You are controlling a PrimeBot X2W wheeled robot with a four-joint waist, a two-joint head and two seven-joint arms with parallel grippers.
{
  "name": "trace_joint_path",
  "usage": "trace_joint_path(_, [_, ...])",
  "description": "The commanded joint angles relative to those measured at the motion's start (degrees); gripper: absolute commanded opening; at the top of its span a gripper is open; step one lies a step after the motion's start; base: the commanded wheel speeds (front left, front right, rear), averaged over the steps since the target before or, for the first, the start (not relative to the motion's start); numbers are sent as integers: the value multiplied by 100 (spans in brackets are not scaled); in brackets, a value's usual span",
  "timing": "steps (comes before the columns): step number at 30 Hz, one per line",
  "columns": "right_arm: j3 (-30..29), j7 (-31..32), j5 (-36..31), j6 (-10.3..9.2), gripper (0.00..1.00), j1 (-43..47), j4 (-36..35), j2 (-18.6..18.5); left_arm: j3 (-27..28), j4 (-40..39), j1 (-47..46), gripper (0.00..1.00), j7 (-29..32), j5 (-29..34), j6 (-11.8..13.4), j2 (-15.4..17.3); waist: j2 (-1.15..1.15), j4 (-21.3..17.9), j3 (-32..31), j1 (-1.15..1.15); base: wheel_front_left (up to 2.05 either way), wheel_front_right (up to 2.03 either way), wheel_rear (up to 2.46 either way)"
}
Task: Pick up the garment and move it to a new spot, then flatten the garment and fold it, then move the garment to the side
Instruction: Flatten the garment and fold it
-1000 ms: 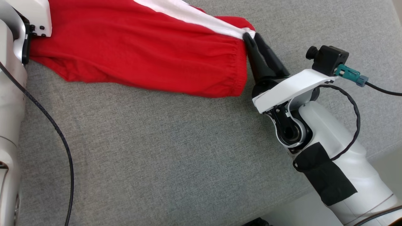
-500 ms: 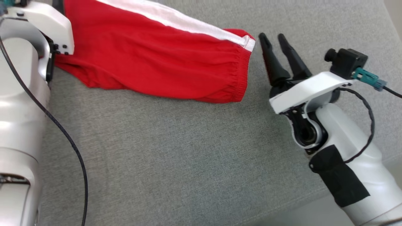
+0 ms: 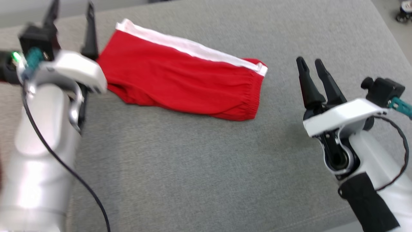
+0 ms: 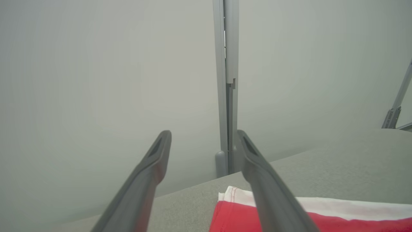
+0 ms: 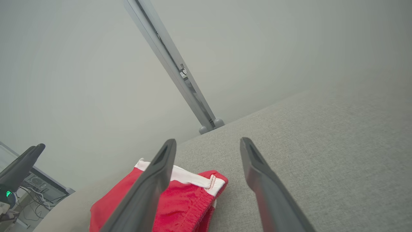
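The garment point(image 3: 186, 83) is a red piece with a white band along its far edge, lying folded on the grey surface point(image 3: 199, 167). My left gripper point(image 3: 71, 13) stands open just left of its left end, touching nothing. To the right of the elastic end my right gripper point(image 3: 309, 66) is open and apart from the cloth. The left wrist view has a corner of the garment point(image 4: 238, 212) behind my open left gripper point(image 4: 203, 135). In the right wrist view the garment point(image 5: 193, 199) lies behind the left finger of my open right gripper point(image 5: 207, 143).
A pale wall with a grey upright post point(image 4: 227, 80) stands beyond the surface's far edge; the post point(image 5: 173, 67) shows slanted in the right wrist view. A black cable point(image 3: 67, 170) hangs along my left arm. Cables and equipment point(image 5: 29, 190) sit past the surface's left end.
Both grippers let go of the garment, opened and drew back from its ends. The head camera has shifted, so the whole garment now shows lying flat.
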Motion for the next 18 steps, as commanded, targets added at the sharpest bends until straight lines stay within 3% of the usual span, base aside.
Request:
trace_joint_path(1, [-8, -27, -12, 1, 100, 189, -75, -50, 39, -264, 299, 100, -11, 6, -40, -59, 0, 239, -299, 0, 0, 0, 0])
trace_joint_path(12, [-320, -27, -152, 1, 100, 1495, -702, -215, 589, -2567, 2854, 100, -12, -128, -75, -691, 0, 716, -1083, 0, 0, 0, 0])
trace_joint_path(18, [-540, -27, -136, 1, 100, 2057, -719, -118, 692, -3391, 3868, 100, -9, -321, -85, -803, 0, 888, -1340, 0, 0, 0, 0])
